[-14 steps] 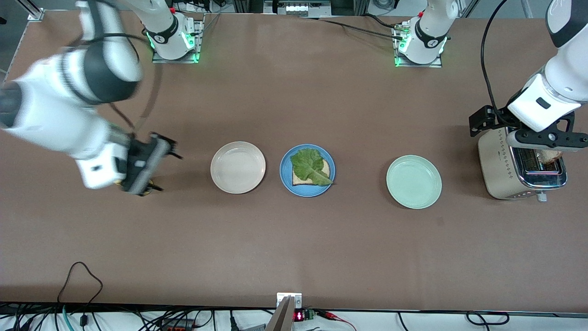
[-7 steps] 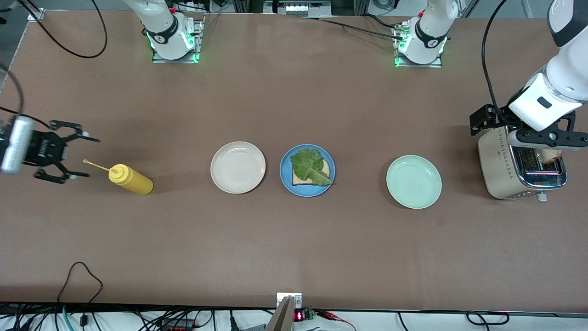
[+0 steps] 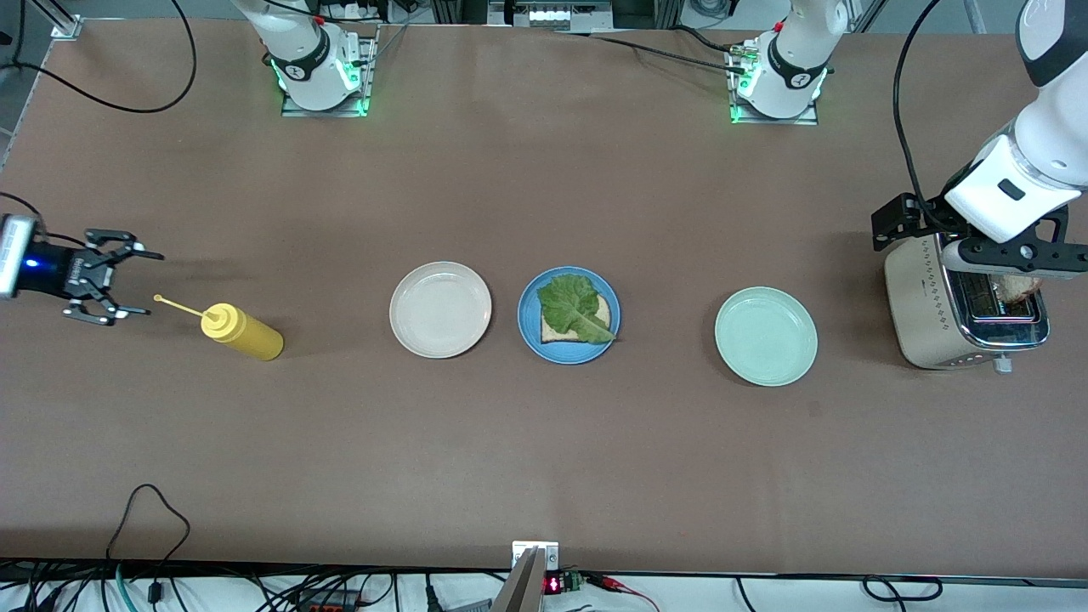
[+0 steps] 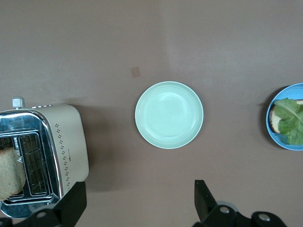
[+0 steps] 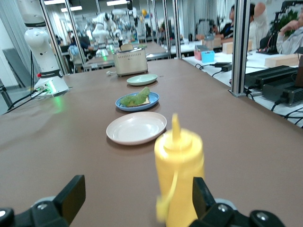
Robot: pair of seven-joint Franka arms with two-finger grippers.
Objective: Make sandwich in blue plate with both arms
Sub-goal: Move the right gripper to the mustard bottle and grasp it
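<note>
right end effector (image 3: 115, 285) has pulled back off the yellow squeeze bottle (image 3: 242, 331) — i see it spread; left end effector (image 3: 1011, 270) spread over the boxy toaster (image 3: 926, 314) — crinkled lettuce (image 3: 576, 308) on the blue plate (image 3: 529, 327).

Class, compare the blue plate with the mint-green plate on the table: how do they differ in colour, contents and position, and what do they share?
The blue plate is sky blue; the mint-green plate is pale green. The blue plate carries a bread slice topped with a lettuce leaf; the mint-green plate carries nothing. The blue plate sits beside the cream-white plate; the mint-green plate lies toward the toaster. Both are round, shallow and lie flat on the table.
</note>
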